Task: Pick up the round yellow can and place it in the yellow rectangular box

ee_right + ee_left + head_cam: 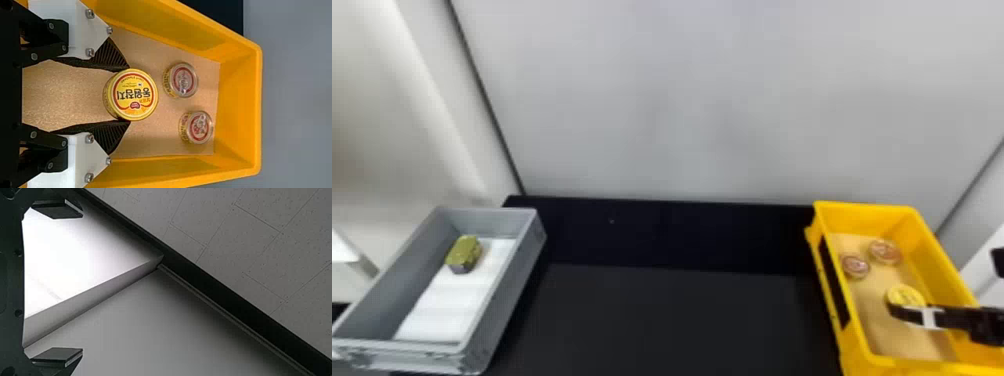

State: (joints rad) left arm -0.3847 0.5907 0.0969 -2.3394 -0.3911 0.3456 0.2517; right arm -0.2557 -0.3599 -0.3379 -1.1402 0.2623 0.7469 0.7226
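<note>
Okay so, on the lid of the round yellow can [132, 94], a chunky line of dark Korean lettering is printed, with tinier print and a little red emblem inside a red ring. Red-and-white labels are seen on one small can [181, 80] and another small can [197, 127], lettering too tiny to be made out.

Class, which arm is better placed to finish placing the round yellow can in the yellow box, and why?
Probably the right: the right gripper is already at the round yellow can, inside the yellow box, whereas the left gripper points up at the ceiling.
</note>
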